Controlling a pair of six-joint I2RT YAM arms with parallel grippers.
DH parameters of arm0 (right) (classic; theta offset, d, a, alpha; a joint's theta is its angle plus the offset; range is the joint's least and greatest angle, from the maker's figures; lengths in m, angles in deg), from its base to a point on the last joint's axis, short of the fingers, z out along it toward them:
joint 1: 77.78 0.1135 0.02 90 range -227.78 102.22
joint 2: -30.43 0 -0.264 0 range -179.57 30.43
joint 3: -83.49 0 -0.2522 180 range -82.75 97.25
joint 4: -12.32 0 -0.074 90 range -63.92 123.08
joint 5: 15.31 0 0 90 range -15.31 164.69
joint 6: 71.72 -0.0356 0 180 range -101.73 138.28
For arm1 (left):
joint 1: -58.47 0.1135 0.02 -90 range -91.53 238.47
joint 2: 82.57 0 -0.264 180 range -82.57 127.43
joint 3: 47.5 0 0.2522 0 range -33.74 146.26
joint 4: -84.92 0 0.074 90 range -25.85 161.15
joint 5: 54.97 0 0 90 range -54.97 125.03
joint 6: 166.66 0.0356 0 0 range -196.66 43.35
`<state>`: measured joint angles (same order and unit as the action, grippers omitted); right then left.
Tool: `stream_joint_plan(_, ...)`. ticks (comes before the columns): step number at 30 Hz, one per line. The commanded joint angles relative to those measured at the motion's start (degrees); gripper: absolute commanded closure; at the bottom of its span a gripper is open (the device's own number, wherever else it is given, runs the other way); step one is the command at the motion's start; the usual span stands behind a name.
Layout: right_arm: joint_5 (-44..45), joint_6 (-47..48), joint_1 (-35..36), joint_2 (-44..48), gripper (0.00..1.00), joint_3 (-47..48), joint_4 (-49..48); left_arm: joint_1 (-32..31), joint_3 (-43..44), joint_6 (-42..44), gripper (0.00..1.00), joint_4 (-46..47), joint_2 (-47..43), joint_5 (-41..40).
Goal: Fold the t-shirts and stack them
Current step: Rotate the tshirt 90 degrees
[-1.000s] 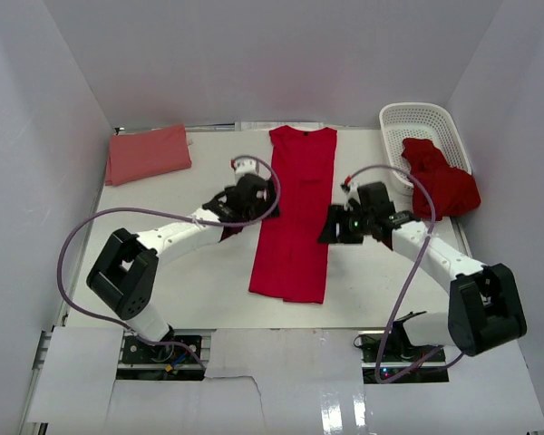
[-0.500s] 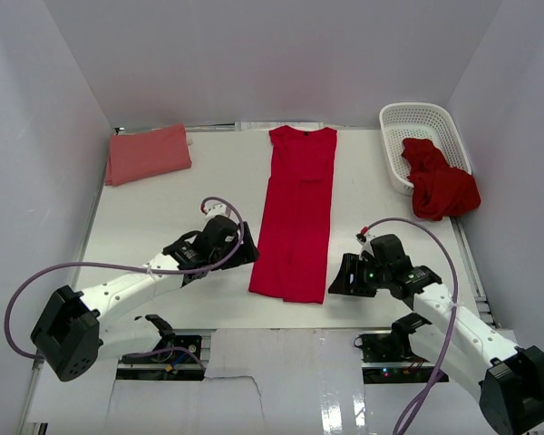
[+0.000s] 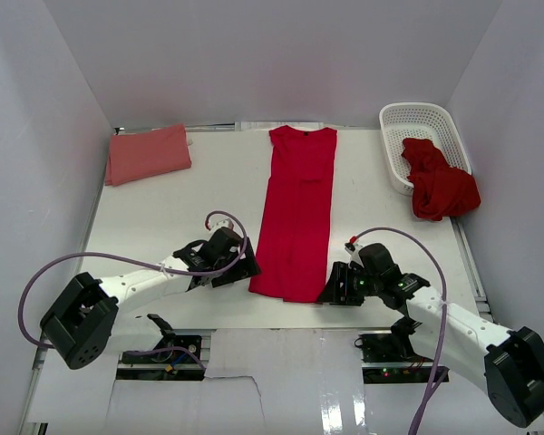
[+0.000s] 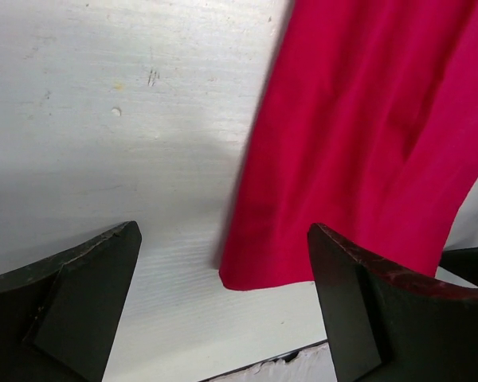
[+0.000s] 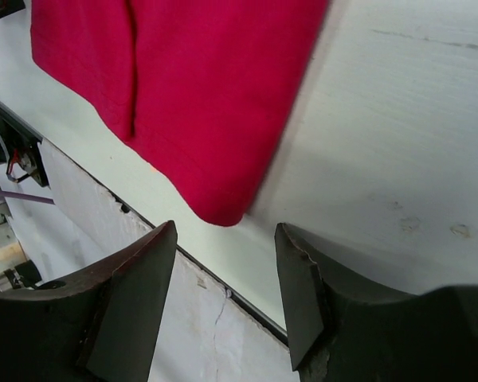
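Robotics lab test cell. Plain white panel walls (image 3: 254, 54) enclosing white table (image 3: 181, 199) at 9, 12 and 3 o'clock. Left arm (image 3: 140, 283), right arm (image 3: 449, 319) bolted side by side at 6 o'clock edge. Purple cables (image 3: 72, 258) looped loose beside arms.

Bare table (image 3: 190, 208) flanks the long shirt (image 3: 297, 213); pink shirt (image 3: 148, 152) fills the far left corner, basket (image 3: 417, 122) and red heap (image 3: 444, 186) the far right.

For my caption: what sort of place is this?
Probably a robot lab cell, not a home: bare white walls box in the table, and two arms are mounted at its near edge.
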<state>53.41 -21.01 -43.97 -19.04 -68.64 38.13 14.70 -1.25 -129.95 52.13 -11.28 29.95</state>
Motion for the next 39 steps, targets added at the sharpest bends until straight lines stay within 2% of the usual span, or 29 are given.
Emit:
stream_joint_plan(1, 2.82, -1.49, 1.7, -3.86, 0.41, -2.33, -2.12, -0.7, -1.99, -1.37, 0.02, 2.15, 1.31, 1.39)
stream_joint_plan(6, 4.4, -2.11, 3.55, -8.0, 0.42, -1.02, -4.14, -0.88, -2.52, 0.82, 0.05, 4.08, 0.78, 0.95)
stream_joint_plan(9, 5.37, -2.02, 3.9, -9.67, 0.52, -0.31, -4.14, -1.23, -3.22, 1.79, 0.09, 4.35, -0.18, -0.36)
stream_joint_plan(11, 5.89, -2.02, 3.99, -10.2, 0.59, 0.13, -3.97, -1.49, -3.92, 1.88, 0.09, 4.61, -1.06, -1.07)
stream_joint_plan(12, 5.98, -2.02, 4.17, -10.47, 0.72, 0.3, -3.79, -1.76, -4.27, 2.06, 0.09, 4.96, -2.28, -1.59)
stream_joint_plan(14, 6.42, -2.11, 4.17, -10.47, 0.82, 0.39, -3.53, -2.2, -5.33, 2.06, 0.09, 5.4, -3.34, -1.77)
stream_joint_plan(15, 6.6, -2.11, 4.25, -10.47, 0.92, 0.48, -3.35, -2.63, -5.59, 2.06, 0.09, 5.66, -4.22, -1.69)
stream_joint_plan(18, 6.78, -2.11, 4.43, -10.64, 0.92, 0.57, -3.09, -3.25, -6.65, 1.62, 0.12, 6.02, -4.75, -1.34)
stream_joint_plan(20, 6.95, -2.11, 4.43, -10.56, 0.92, 0.66, -3.09, -3.51, -7.61, 1.88, 0.19, 6.8, -4.75, -0.02)
stream_joint_plan(31, 7.21, -2.02, 5.22, -11.61, 0.92, 1.45, -2.74, -5.1, -8.58, 2.41, 0.32, 10.76, -1.77, 2.44)
stream_joint_plan(33, 7.3, -2.11, 5.22, -11.87, 0.92, 1.45, -2.83, -5.19, -8.32, 3.02, 0.37, 11.2, -1.15, 3.41)
stream_joint_plan(34, 7.3, -2.11, 5.4, -11.87, 0.92, 1.54, -2.74, -5.19, -8.15, 3.55, 0.47, 11.03, -0.54, 3.67)
stream_joint_plan(39, 7.65, -2.28, 5.57, -11.7, 0.92, 1.71, -2.56, -5.19, -7.7, 3.29, 0.67, 9.36, 0.34, 3.5)
